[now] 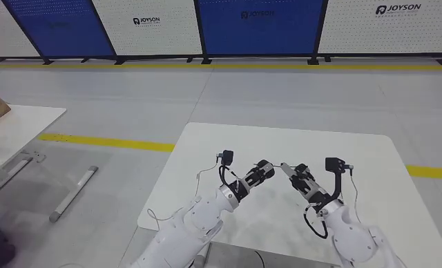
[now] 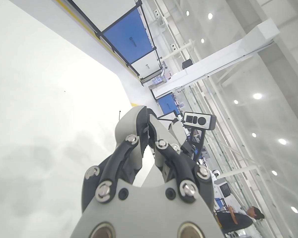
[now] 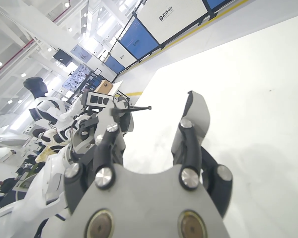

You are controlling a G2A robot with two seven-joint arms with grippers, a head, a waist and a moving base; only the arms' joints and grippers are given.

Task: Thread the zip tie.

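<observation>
Both arms are up over the white table (image 1: 228, 140), grippers nose to nose near its middle. The left gripper (image 2: 147, 122) is pinched tight on the black zip tie (image 3: 132, 109), and the strap pokes out sideways toward the right gripper (image 1: 297, 173). That one stands wide apart with nothing in it, the strap's free end hanging in the gap between its fingers. Head or tail end, I can't tell.

This looks like the hand-across before the threading proper. To do it well, I'd say the right gripper should close square on that end, near the tip, so it can't flex away. The left should hold the strap level while the ends are lined up.

Writing? The partition panels (image 1: 145, 23) behind carry a logo and lettering; nothing legible on tie or grippers.
</observation>
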